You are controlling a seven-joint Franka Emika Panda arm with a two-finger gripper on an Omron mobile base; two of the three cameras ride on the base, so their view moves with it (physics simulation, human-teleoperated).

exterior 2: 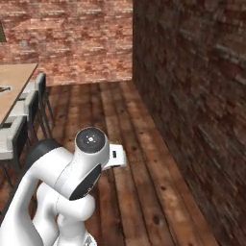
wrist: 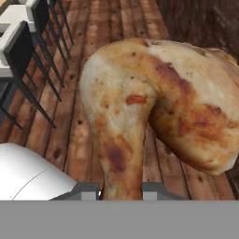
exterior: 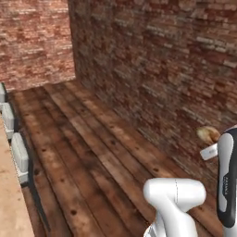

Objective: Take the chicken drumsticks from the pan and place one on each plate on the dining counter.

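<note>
A golden-brown chicken drumstick (wrist: 154, 107) looms large in the hand view, its thin bone end pinched between my gripper's (wrist: 121, 192) two fingertips (wrist: 89, 192). The gripper is shut on it. In the left base view the same drumstick (exterior: 208, 134) hangs in the air at the far right, close to the brick wall, above the wooden floor. The dining counter (exterior 2: 14, 84), a light wood tabletop, lies at the left edge of the right base view, and its near edge (exterior: 7, 203) shows at the lower left of the left base view. The pan is out of view, and a plate partly shows at the left edge of the right base view.
A dark brick wall (exterior: 162, 69) runs along the right side, close to the arm. Grey chairs (exterior 2: 19, 129) stand along the counter's side, also seen as chairs (exterior: 19, 155) at the left. A plank floor (exterior: 92, 148) stretches ahead to a far brick wall (exterior 2: 72, 38).
</note>
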